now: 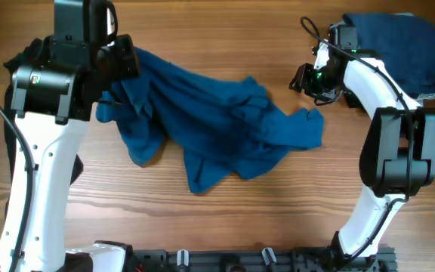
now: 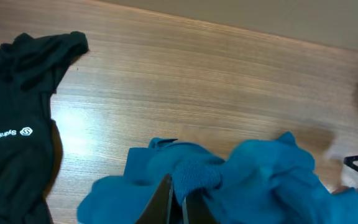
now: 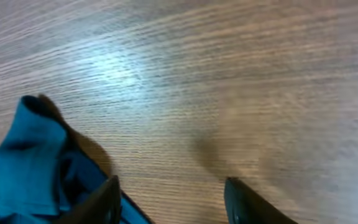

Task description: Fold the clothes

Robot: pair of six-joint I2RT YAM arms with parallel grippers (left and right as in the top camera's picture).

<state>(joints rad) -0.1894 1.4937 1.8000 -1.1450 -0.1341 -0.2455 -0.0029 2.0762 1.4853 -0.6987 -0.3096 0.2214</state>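
One blue garment [image 1: 217,125] is being shown crumpled across the middle of the tabletop [image 1: 225,219]. Its long axis is running from the upper left down toward the right. The left end is being held at the left gripper [image 2: 178,193], whose jaws are pressed together on a bunched fold of the blue cloth, with no gap visible between them in the left wrist view. The right end is finishing in a loose corner that is lying just below and beside the right gripper [image 3: 173,199].

That gripper's jaws are being kept wide apart, and nothing is being held or touched by them. Only bare wood is being seen between them, with the blue corner lying off to one side of the nearer finger (close, but not yet between the two). The coming move is judged to turn on that offset. The right arm is much the nearer to the free corner, so the open jaws would need to be shifted onto the cloth's edge before the garment could be spread along its length between both arms.

A folded dark blue garment [image 1: 399,41] is resting at the far right corner behind the right arm, and a black garment [image 2: 17,124] is lying well apart at the left.
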